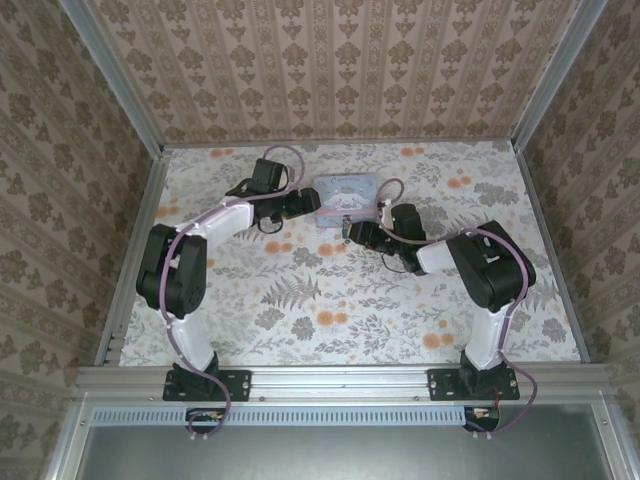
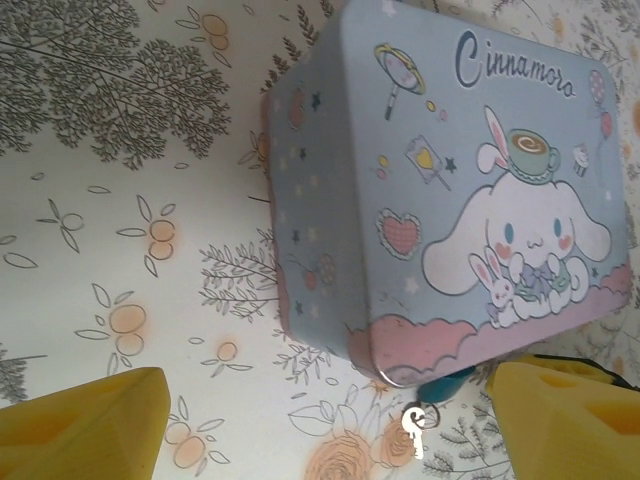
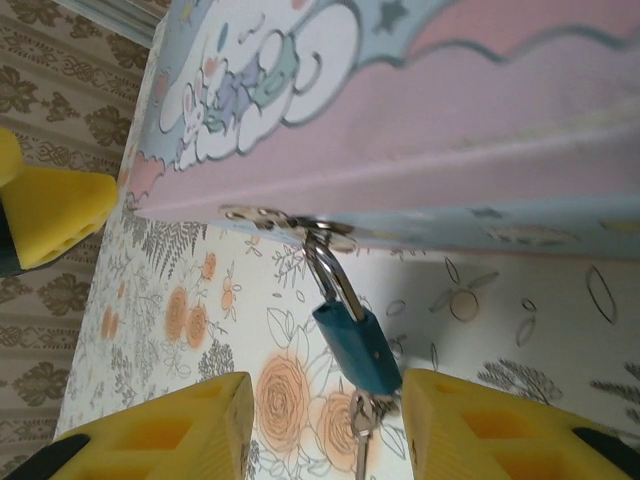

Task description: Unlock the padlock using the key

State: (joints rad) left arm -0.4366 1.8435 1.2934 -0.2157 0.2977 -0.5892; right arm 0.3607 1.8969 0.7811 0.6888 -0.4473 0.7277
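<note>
The padlock, small and teal, hangs by its silver shackle from the hasp of a pale blue cartoon tin. The key sits at the padlock's bottom end, pointing away from the tin. My right gripper is open, and the padlock's lower end and the key lie between its yellow fingers, close to the right-hand one. My left gripper is open wide at the tin's corner; in its view the padlock peeks out under the tin, with the key on the mat.
The tin lies at the back middle of the flowered mat, with my left gripper at its left end and my right gripper at its front edge. Patterned walls close the table on three sides.
</note>
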